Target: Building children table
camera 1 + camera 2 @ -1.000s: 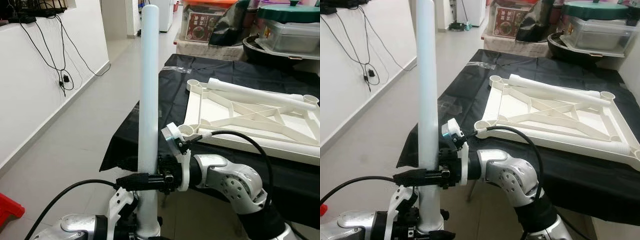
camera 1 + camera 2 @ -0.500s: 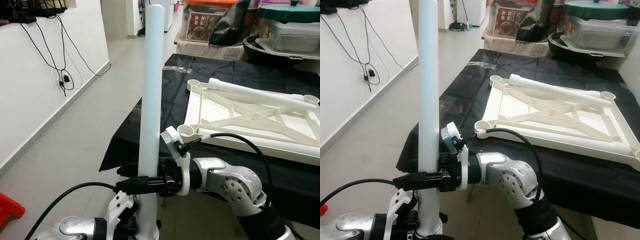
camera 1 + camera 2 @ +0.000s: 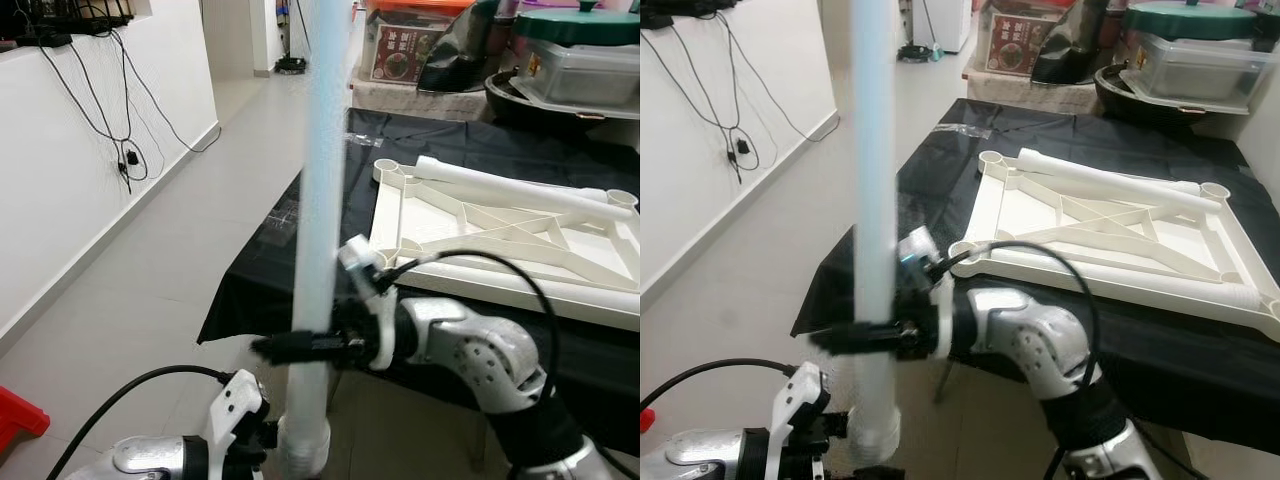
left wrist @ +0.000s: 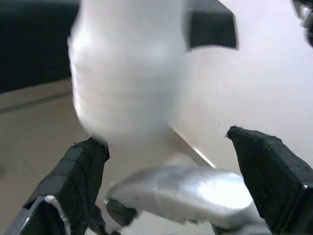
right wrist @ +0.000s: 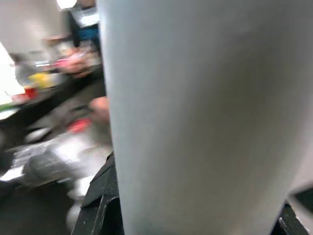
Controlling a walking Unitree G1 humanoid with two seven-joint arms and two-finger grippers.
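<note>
Right now the right gripper (image 3: 300,347) is clamping its black fingers across the white table leg (image 3: 322,200), low on the shaft, and holding it upright just off the near-left corner of the table. Below, the left gripper (image 4: 171,161) is sitting wide open, its fingers (image 4: 73,171) either side of the leg's ribbed bottom end, one seeming to brush it, gripping nothing. The leg is blurring in the head views, so it is swinging. It is looking like a long, stiff, hollow plastic tube: probably light, smooth and a bit slippery, top-heavy in a low grip, so taking hold nearer the middle should be steadier. Further out, the white table frame (image 3: 500,235) is lying upside down on the black cloth (image 3: 290,270), another leg (image 3: 520,185) resting along its far side, an open corner socket (image 3: 372,262) just beside the right wrist. Beyond the table, a lidded plastic tub (image 3: 575,60) is keeping its contents hidden, next to a printed box (image 3: 400,50).
</note>
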